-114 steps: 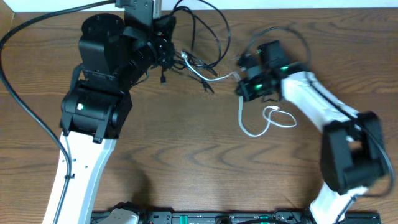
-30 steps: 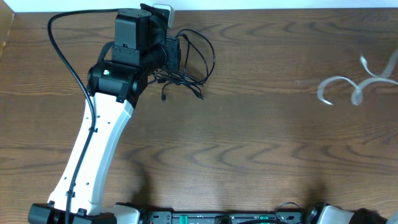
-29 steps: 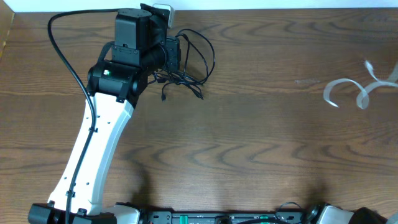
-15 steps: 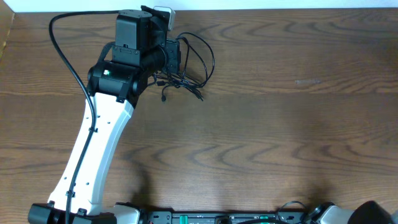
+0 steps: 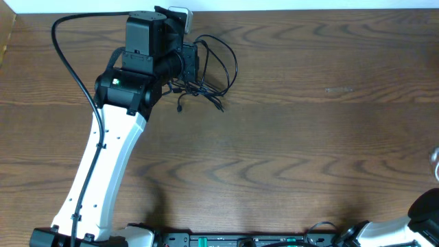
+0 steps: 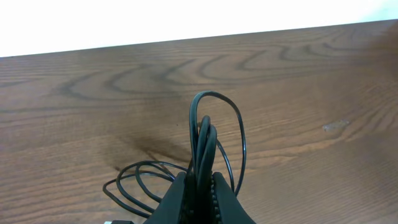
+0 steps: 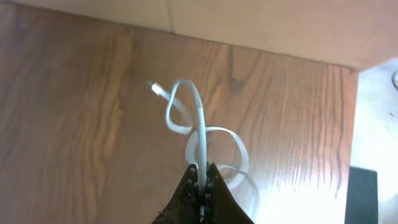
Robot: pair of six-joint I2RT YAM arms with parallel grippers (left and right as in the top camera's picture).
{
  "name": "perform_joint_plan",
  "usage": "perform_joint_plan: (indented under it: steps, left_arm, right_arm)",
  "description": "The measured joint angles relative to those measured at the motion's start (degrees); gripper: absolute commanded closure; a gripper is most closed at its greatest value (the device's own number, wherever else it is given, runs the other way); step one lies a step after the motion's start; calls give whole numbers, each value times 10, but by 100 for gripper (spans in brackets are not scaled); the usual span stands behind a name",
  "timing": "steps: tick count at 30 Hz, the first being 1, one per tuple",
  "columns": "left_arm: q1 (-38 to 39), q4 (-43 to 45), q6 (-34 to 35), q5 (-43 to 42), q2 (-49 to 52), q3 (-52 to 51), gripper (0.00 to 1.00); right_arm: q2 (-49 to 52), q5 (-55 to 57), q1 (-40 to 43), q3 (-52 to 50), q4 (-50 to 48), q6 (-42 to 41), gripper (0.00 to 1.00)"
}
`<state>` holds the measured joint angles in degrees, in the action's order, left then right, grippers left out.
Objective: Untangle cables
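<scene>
**A:** Overhead first. A few seconds ago both cords were knotted together up top, and now they're well apart. Your left gripper (image 5: pixel 195 65) is at the far edge of the table (image 5: pixel 309 137), with the black cable (image 5: pixel 203 86) bunched beside it.

**B:** And the white one has almost left this view. Only a piece of your right arm (image 5: pixel 426 209) shows in the near right corner. I'd call the separation done, or close to it.

**A:** Left wrist now. Your fingers are closed on the black cable, pinching several strands together. Thin glossy loops arch above the tips, and more hang in the air to the left.

**B:** It's springy stuff and holds its curve. The wood is dark brown with a bold swirling grain.

**A:** Right wrist. Your right gripper (image 7: pixel 200 174) is clamped on the white cable (image 7: pixel 200 127), which rises straight out of the tips.

**B:** It's a pale, smooth cord curling into loose loops, with a small plug (image 7: pixel 155 88) at the free end. It hangs over the table's corner, and no black strand is anywhere near it.
</scene>
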<state>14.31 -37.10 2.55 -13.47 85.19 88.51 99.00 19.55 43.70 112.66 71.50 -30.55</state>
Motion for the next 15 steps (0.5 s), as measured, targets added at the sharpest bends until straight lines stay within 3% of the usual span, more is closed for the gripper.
perform_joint_plan:
  steps: [15]
  left_arm:
    - [0,0,0,-2,-1,0,92]
  right_arm:
    - [118,15,66,-27,22,-46,99]
